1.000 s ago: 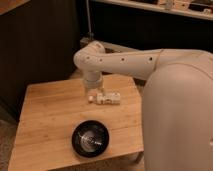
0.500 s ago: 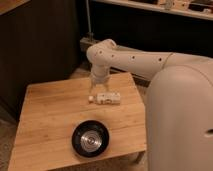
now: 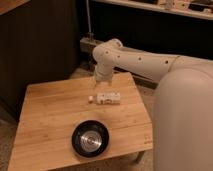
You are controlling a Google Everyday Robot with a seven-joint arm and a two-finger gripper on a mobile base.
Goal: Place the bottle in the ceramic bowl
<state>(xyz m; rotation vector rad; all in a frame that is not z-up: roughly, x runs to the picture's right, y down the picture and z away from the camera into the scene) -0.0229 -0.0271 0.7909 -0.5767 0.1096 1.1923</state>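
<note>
Gripper [image 3: 102, 76] hangs near the wooden counter's [image 3: 50, 110] far edge; how wide it stands, I cannot tell.
The small whitish ribbed plastic bottle [image 3: 108, 97] lies sideways and could roll when nudged, missing the glossy black ceramic bowl [image 3: 90, 138].

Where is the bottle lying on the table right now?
In the camera view the bottle lies on its side right of the table's centre, beyond the bowl, with the gripper above it.

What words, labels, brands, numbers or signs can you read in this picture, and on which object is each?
None can be read.
The bottle, lying on the table: any label is too blurred to read.
The bowl: no marks show.
The gripper, hanging just above the bottle: no lettering shows.
</note>
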